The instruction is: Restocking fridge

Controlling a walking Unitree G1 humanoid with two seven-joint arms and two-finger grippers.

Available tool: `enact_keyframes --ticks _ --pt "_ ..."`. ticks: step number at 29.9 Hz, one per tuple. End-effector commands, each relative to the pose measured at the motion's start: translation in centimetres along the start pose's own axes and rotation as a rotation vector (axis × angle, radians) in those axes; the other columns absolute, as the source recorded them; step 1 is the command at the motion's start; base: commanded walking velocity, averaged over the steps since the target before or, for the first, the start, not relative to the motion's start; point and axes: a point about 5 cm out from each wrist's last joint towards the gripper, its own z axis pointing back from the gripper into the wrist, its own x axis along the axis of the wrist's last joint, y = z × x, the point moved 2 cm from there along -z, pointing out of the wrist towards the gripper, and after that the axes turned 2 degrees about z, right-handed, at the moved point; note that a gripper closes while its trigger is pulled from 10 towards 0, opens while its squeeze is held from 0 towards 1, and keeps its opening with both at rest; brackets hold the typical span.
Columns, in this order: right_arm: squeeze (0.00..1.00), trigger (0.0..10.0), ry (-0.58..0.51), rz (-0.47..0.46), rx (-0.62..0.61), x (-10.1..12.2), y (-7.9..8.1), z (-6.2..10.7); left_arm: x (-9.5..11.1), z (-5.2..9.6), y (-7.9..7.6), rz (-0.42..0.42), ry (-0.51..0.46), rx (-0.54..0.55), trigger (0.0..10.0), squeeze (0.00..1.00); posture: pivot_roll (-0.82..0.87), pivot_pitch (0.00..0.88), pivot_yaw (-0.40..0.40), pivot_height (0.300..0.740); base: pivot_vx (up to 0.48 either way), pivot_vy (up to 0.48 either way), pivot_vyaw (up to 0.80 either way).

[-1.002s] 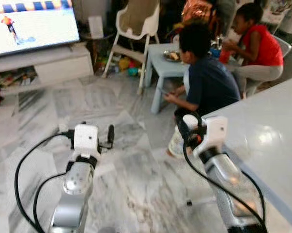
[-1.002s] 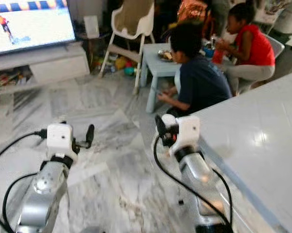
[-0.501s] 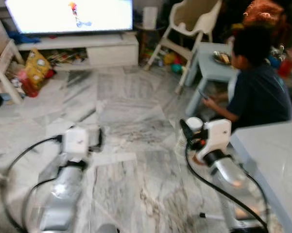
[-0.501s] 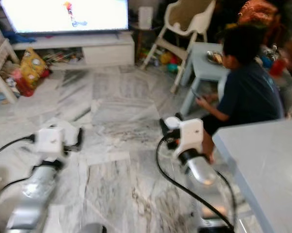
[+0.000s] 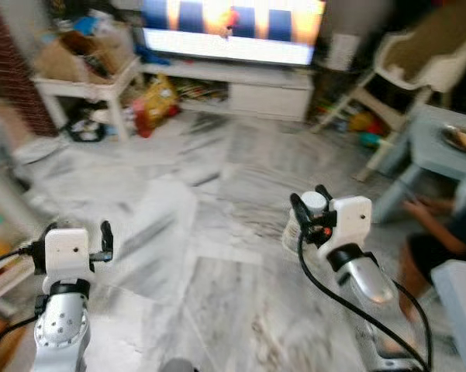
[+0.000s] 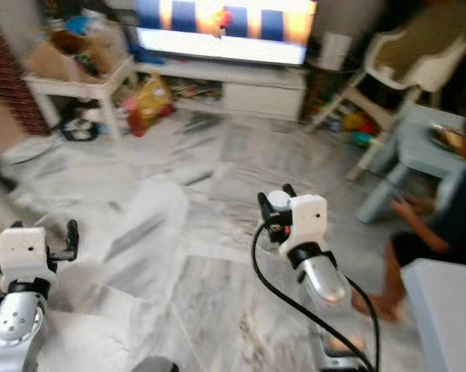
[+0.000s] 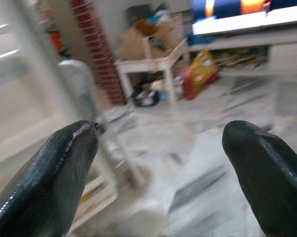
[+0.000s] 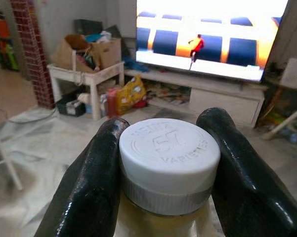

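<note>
You've got white-capped bottle [image 8: 168, 165] clamped in R gripper [image 8: 163, 163]; L gripper [image 7: 158, 177] empty, fingers apart. Fridge not reached; stocking left.

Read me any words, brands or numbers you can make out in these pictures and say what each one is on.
"HEINZ 57 VARIETIES": embossed on the white cap of the bottle held in the right claw.
TV: bright picture with a small figure, no readable text.
Yellow bag by the small table: print too blurred to read.
Boxes on that table: no legible lettering.
</note>
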Motion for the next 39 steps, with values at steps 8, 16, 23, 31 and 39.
enact_keyframes --ticks 8,16,23,31,39 --pt "0.0 10.0 -0.032 0.008 -0.022 0.4 0.2 -0.3 1.3 -1.7 -2.0 -0.007 -0.048 -0.084 10.0 0.0 0.04 0.0 -0.005 0.74 0.0 0.0 0.79" --pt "0.0 10.0 -0.068 -0.008 0.009 1.1 1.1 -1.3 1.7 -2.1 -1.9 -0.017 -0.058 -0.038 10.0 0.0 0.05 0.0 -0.008 0.74 0.0 0.0 0.79" --pt "0.0 10.0 -0.101 0.092 0.099 1.6 2.3 -1.5 1.9 -2.5 -2.2 -0.009 -0.062 -0.022 10.0 0.0 0.05 0.0 -0.015 0.74 0.0 0.0 0.79" --pt "0.0 10.0 -0.125 0.107 0.122 2.2 2.3 -1.8 1.7 -2.7 -2.2 -0.004 -0.054 -0.016 10.0 0.0 0.05 0.0 -0.016 0.74 0.096 0.0 0.79" --pt "0.0 10.0 -0.12 0.127 0.155 2.1 1.9 -1.7 1.4 -2.7 -2.2 0.01 -0.042 0.005 10.0 0.0 0.05 0.0 -0.025 0.74 0.299 0.201 0.77"
